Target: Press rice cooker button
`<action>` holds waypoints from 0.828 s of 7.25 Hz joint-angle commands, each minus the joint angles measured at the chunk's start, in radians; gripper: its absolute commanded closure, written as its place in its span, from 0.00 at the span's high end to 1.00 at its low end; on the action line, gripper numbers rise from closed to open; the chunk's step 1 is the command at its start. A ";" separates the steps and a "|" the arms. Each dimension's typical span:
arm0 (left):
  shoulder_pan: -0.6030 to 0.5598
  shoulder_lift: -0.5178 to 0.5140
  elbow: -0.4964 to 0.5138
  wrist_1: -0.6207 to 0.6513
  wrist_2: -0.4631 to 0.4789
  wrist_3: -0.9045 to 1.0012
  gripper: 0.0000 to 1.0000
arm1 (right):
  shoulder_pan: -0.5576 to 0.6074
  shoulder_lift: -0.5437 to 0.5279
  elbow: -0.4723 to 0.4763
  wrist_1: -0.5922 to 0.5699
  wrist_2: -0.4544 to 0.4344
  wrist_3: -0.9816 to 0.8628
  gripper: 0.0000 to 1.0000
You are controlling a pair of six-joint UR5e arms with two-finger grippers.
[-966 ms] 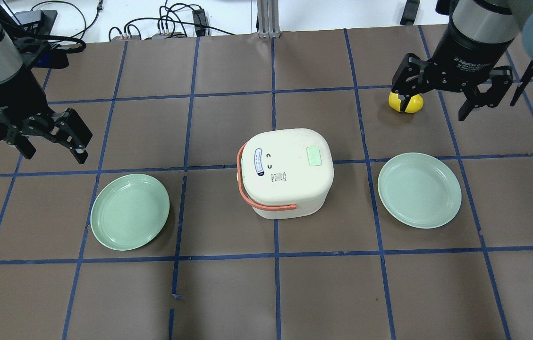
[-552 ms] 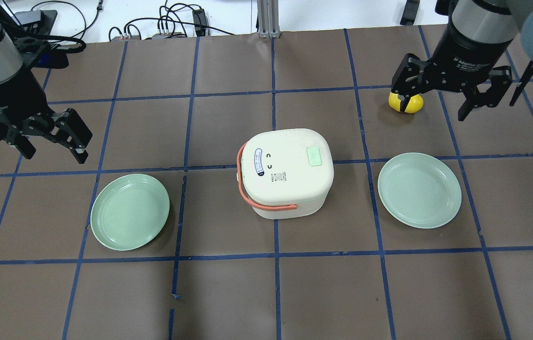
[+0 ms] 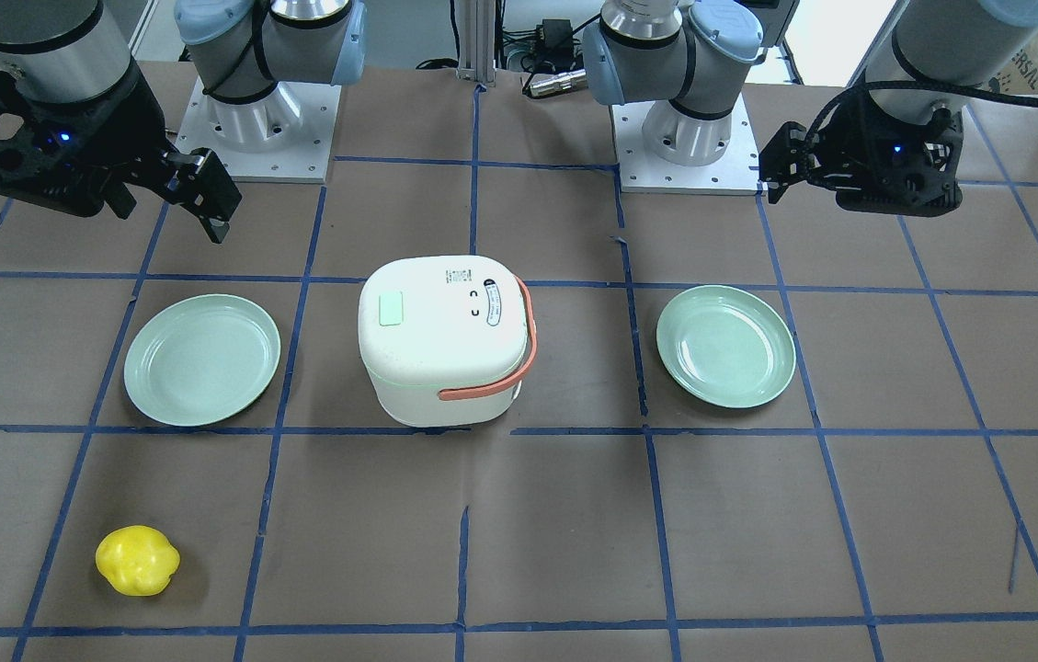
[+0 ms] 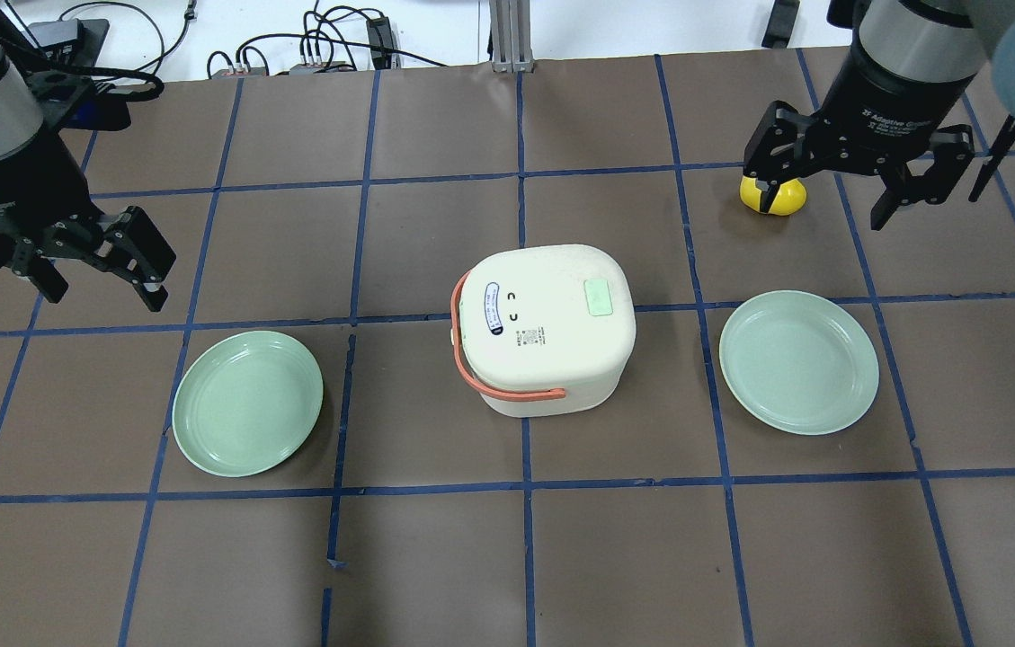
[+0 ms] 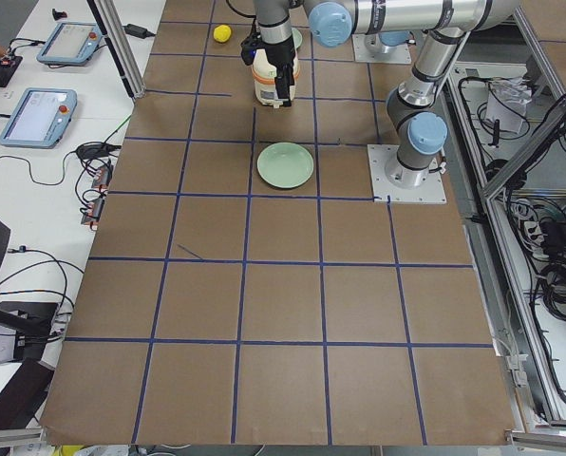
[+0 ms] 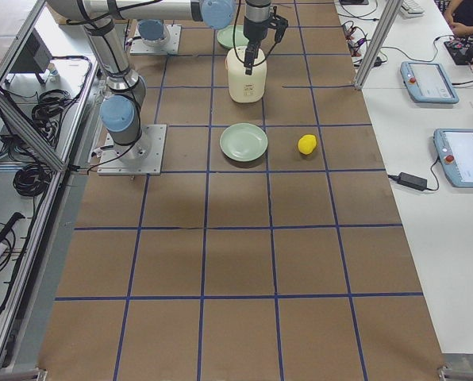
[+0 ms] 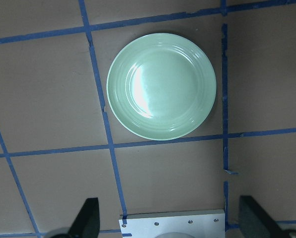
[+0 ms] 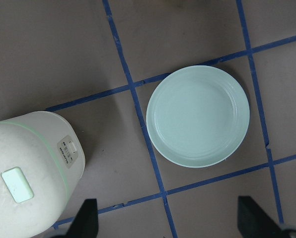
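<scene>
Cream plastic rice cooker (image 4: 545, 328), pale-green square button (image 4: 598, 296) on top. Left gripper (image 4: 101, 286) and right gripper (image 4: 823, 202) hover well apart from it, both jaws wide.

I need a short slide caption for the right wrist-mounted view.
Right wrist camera: rice cooker with green lid button at lower left, green plate apart from it.

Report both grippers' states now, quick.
Left gripper: open, holding nothing.
Right gripper: open, holding nothing.
</scene>
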 commanded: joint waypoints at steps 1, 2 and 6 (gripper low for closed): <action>0.000 0.000 0.000 0.000 0.000 0.000 1.00 | 0.126 0.005 -0.006 -0.030 0.006 0.066 0.98; 0.000 0.000 0.000 0.000 0.000 0.000 1.00 | 0.182 0.023 0.002 -0.081 0.009 0.112 0.93; 0.000 0.000 0.000 0.000 0.000 0.000 1.00 | 0.270 0.158 0.003 -0.156 0.129 0.096 0.08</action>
